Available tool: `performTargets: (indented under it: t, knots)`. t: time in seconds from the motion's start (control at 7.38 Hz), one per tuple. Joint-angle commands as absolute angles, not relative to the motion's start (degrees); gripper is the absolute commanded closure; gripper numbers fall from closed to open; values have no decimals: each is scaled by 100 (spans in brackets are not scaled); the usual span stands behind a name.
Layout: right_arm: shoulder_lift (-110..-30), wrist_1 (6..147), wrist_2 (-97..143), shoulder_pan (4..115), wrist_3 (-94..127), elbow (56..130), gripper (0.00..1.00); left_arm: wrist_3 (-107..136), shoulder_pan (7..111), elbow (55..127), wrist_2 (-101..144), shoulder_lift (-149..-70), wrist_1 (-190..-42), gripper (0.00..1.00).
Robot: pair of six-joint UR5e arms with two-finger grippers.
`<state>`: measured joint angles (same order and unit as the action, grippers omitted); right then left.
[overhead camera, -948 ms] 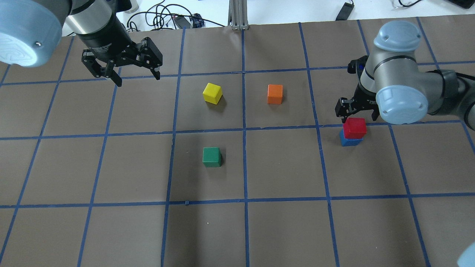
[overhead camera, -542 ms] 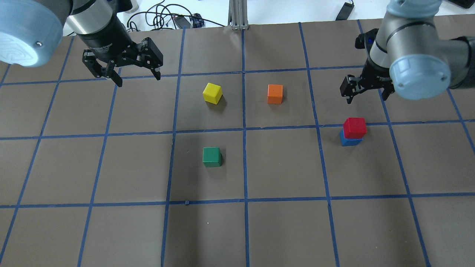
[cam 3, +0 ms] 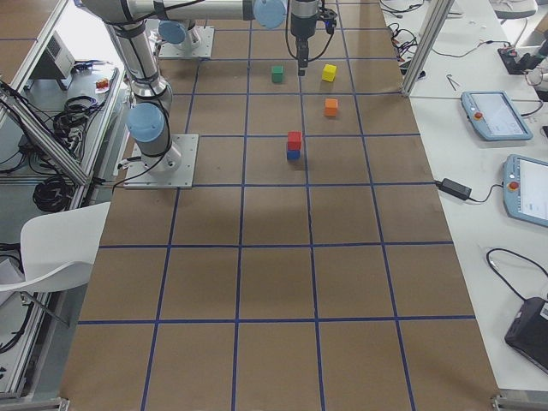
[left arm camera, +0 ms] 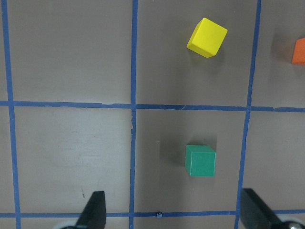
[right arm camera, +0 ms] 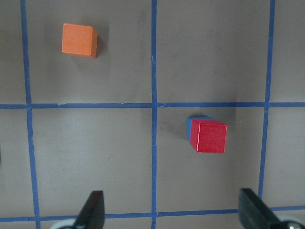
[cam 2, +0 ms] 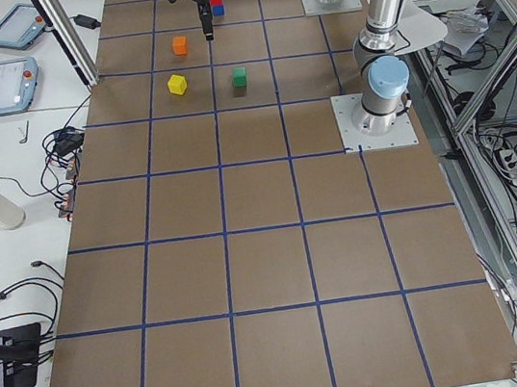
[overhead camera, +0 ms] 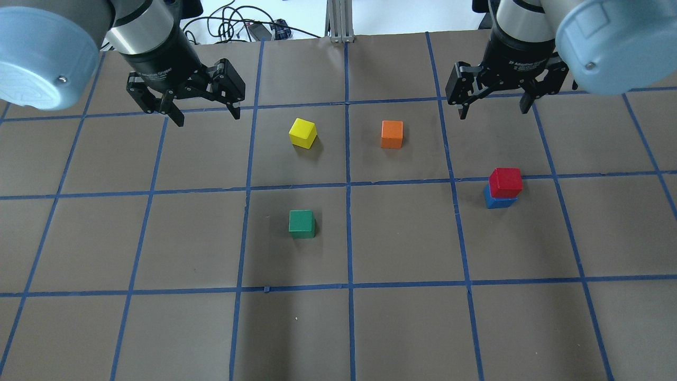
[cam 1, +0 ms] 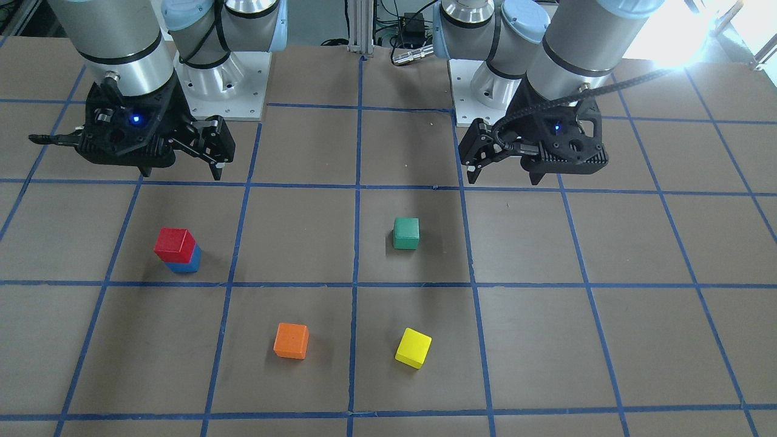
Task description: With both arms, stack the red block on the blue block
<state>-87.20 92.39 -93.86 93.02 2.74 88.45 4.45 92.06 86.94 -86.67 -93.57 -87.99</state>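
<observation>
The red block (overhead camera: 505, 181) sits on top of the blue block (overhead camera: 497, 202), slightly offset, on the right side of the table. The stack also shows in the front-facing view (cam 1: 175, 241) and the right wrist view (right arm camera: 209, 137), where a strip of the blue block (right arm camera: 190, 127) shows at the red block's left. My right gripper (overhead camera: 494, 112) is open and empty, raised above the table beyond the stack and apart from it. My left gripper (overhead camera: 207, 117) is open and empty, high over the far left of the table.
A yellow cube (overhead camera: 303, 132) and an orange cube (overhead camera: 392, 134) lie at mid-table on the far side. A green cube (overhead camera: 302, 223) lies nearer the robot. Blue tape lines grid the brown table. Cables lie beyond the far edge.
My right gripper has lifted off the stack and drawn back toward the table's far side, open. The red block stays on the blue block. My left gripper shifted slightly right.
</observation>
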Motion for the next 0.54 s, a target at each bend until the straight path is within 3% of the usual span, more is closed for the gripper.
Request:
performTargets:
  t: [0.0,0.41]
  knots:
    - [-8736,9246,-9065,9186,281,8833,0,439,9211,8701,-8833,-9308,-8789,0]
    - [-8745,9342,-8973,9123,333,8850,0,413,9211,8736,-8824,-9281,-8789,0]
